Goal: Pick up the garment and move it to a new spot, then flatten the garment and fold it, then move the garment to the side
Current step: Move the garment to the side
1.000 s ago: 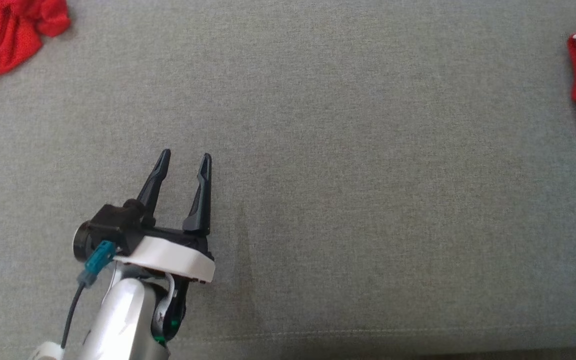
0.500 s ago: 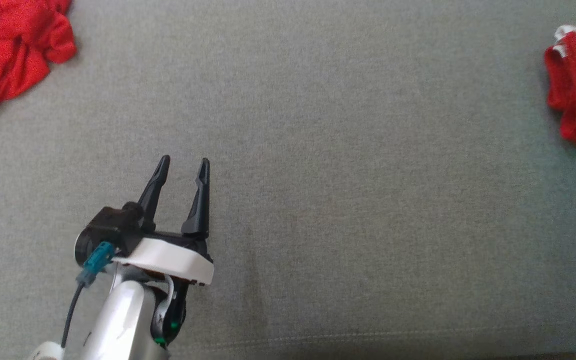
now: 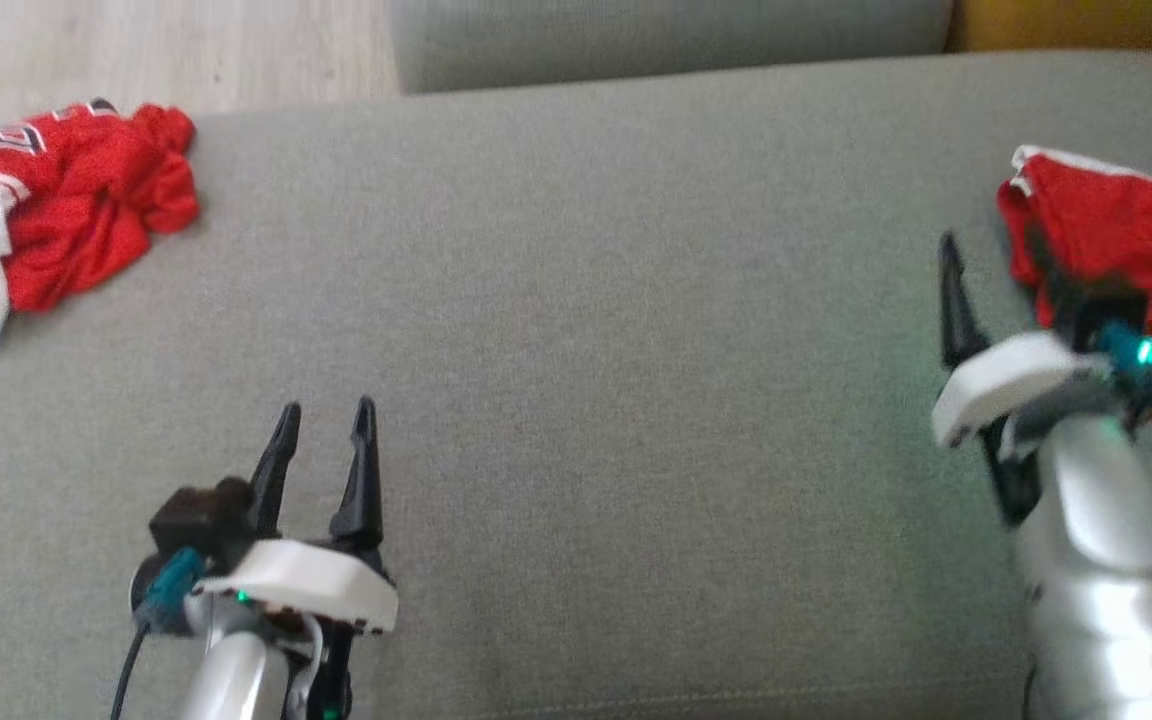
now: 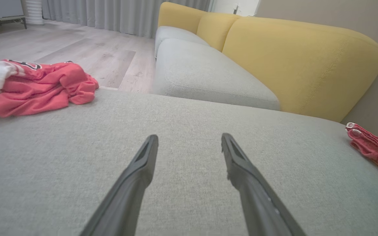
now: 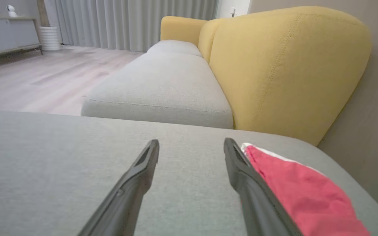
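Observation:
A crumpled red garment (image 3: 66, 210) with white trim lies at the far left of the grey cushion (image 3: 586, 350); the left wrist view has it at upper left (image 4: 41, 88). A second red garment (image 3: 1106, 230), folded, lies at the far right edge (image 4: 372, 147). My right gripper (image 3: 991, 250) stands open just left of it, nothing between its fingers; in the right wrist view (image 5: 191, 141) the folded cloth (image 5: 300, 193) lies against the right finger's outer side. My left gripper (image 3: 326, 410) is open and empty over the near left of the cushion (image 4: 189, 137).
A second grey seat cushion (image 3: 656, 40) adjoins the far edge. Yellow backrests (image 4: 290, 65) rise along the right side, with a wall behind (image 5: 366, 131). Wooden floor (image 3: 136, 50) lies beyond the cushion's far left corner.
The head camera has tilted up, so the whole picture shifted down. My right arm has come into view beside the folded garment. The left gripper stays open in the same area.

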{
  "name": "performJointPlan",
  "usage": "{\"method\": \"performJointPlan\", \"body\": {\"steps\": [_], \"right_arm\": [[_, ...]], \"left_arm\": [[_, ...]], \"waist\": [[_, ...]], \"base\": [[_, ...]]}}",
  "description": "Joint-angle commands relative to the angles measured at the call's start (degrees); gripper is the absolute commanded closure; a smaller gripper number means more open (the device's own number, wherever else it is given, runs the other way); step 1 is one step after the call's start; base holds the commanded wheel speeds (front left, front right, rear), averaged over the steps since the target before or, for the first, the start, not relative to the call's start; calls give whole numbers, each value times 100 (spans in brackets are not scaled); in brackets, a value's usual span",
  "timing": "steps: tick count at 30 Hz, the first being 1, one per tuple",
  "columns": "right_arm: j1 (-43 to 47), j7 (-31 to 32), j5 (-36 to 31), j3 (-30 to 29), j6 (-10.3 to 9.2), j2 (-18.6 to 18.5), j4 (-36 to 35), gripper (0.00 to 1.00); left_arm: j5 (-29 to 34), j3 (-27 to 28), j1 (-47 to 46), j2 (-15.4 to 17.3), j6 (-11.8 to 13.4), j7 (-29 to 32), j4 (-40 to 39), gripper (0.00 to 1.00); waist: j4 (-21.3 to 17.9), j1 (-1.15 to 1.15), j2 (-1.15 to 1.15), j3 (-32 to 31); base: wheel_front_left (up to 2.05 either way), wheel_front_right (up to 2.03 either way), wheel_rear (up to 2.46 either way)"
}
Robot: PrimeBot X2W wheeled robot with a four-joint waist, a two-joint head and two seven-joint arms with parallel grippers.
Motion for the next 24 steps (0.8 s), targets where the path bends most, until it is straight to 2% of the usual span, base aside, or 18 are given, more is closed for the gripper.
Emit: {"method": "performJointPlan", "body": {"steps": [1,8,11,14,24], "right_arm": [[28,-73,144,172,37,104,-323,0],[1163,-70,535,489,37,262,-1219,0],[1612,-14,931,775,37,267,-1584,0],[1979,42,1152,801,37,268,-1972,0],[2555,266,1497,951,37,269,-2636,0]], "left_arm": [[-78,223,-75,20,37,-35,-118,0],[-78,355,181,19,113,-35,52,0],[-68,399,252,19,103,-35,69,0],[-58,443,322,19,96,-35,46,0],[-83,429,408,19,137,-35,19,0]], "waist": [[19,1,0,-189],[98,1,0,-435],[137,1,0,-510],[158,1,0,-556],[203,1,0,-644]], "base": [[0,0,0],[0,0,0],[0,0,0],[0,0,0],[0,0,0]]}}
